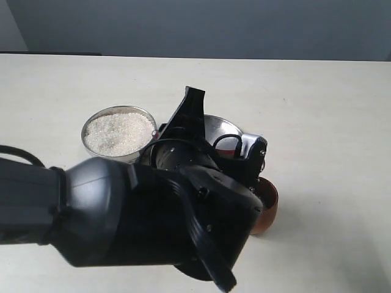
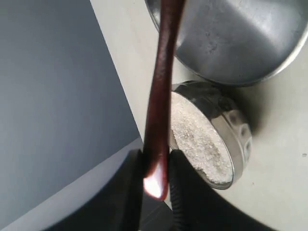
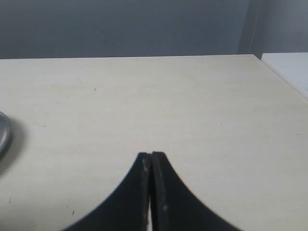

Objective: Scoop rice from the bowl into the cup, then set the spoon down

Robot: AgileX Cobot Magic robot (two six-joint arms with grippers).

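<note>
While the spoon point(image 2: 161, 96) is clamped by its handle in my left gripper point(image 2: 155, 180), its shaft runs past the bowl point(image 2: 237, 131) and over the plate point(image 2: 240, 43) beside it; the head is out of view, load unconfirmed. Rice point(image 1: 118, 132) fills the bowl almost level. The cup point(image 1: 269, 209) stands beyond the plate from the bowl, partly behind my arm point(image 1: 122, 213). My right gripper point(image 3: 151, 166), jaws together and empty, sits well apart from the bowl, I judge to keep clear.

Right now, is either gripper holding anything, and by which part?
The left gripper holds the spoon near the end of its handle. The right gripper is shut on nothing.
</note>
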